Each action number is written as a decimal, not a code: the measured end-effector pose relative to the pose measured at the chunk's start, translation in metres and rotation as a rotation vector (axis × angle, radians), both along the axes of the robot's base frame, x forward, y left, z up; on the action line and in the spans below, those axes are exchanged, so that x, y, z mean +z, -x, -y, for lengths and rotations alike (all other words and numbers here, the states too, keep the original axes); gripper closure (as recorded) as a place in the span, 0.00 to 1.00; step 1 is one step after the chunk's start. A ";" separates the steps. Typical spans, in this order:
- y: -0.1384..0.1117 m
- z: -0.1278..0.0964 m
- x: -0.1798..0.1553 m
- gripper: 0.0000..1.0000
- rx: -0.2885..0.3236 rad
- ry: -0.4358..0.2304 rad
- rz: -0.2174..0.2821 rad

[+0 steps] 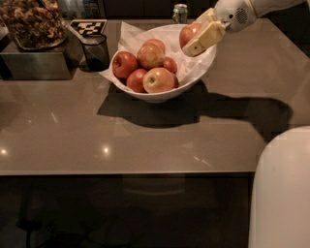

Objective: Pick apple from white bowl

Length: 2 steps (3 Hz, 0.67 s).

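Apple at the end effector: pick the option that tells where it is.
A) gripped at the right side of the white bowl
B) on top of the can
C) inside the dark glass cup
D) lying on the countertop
A: the end effector grips the apple over the right side of the white bowl, apart from the other apples.

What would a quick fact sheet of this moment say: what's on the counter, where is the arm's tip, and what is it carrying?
Surface: brown counter
End effector: over the right rim of the white bowl, closed on the apple
Held item: apple, red, higher than the rest of the fruit
In the bowl: six apples on white paper
Left of bowl: dark glass cup
Behind bowl: can
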<state>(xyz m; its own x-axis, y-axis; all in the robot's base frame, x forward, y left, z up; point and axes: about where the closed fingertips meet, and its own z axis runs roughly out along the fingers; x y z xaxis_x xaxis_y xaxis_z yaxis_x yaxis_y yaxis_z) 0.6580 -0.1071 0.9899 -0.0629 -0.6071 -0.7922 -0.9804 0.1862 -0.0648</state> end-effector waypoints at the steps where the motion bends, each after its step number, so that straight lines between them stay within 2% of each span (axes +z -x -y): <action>1: 0.016 0.001 0.026 1.00 -0.040 0.044 -0.015; 2: 0.035 0.011 0.046 1.00 -0.097 0.085 -0.021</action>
